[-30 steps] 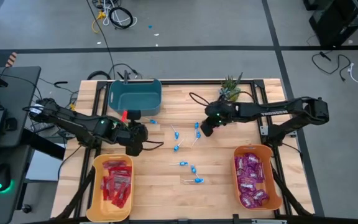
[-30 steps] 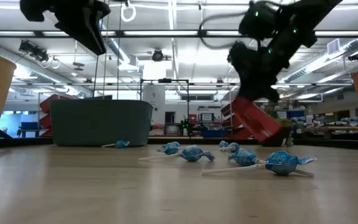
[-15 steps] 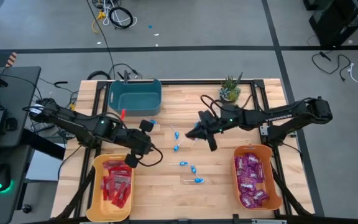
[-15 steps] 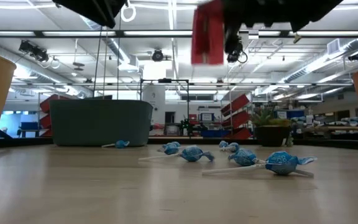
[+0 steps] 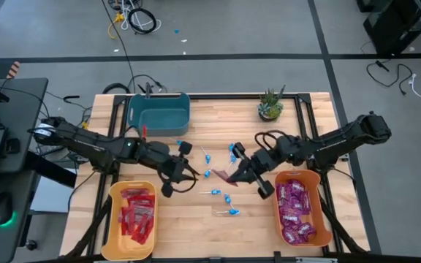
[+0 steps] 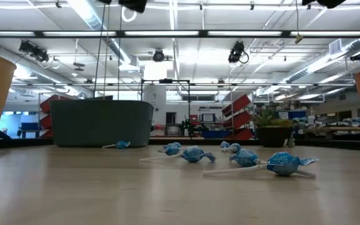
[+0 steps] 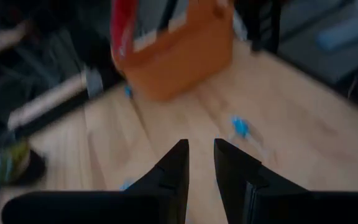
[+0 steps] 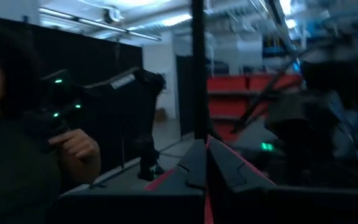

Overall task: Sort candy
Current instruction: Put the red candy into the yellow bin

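My right gripper [image 5: 234, 176] hangs over the table's middle, pointing toward the left edge, shut on a flat red candy packet [image 5: 222, 175]. My left gripper [image 5: 191, 175] faces it from the left, open with nothing between its fingers [image 7: 178, 163]; its wrist view shows the red packet [image 7: 123, 31] ahead. Several blue lollipops [image 5: 227, 199] lie flat on the wood between and below the two grippers, and they also show in the low view [image 6: 283, 164]. Both grippers are above the low view's frame. My right gripper pinches the red packet between its two shut fingers by one end [image 8: 206, 202], seen edge-on in the wrist view. The fingers come about level from the table's right. The packet's free end [image 5: 221, 175] sticks out past the fingertips toward the left, clear of the table.
A yellow bin [image 5: 112, 219] of red packets stands at the near left. An orange bin [image 5: 278, 208] of purple packets stands at the near right. A teal bin [image 5: 158, 109] is at the far left and a potted plant [image 5: 270, 108] at the far right. A person [image 8: 17, 143] holding a controller stands beyond the table.
My right gripper has risen from near the table with the red packet, tipped from pointing down to about level, rolled, and swung toward the near edge. The packet has left the low view upward. My left gripper has tipped up toward level and gone a little toward the right.
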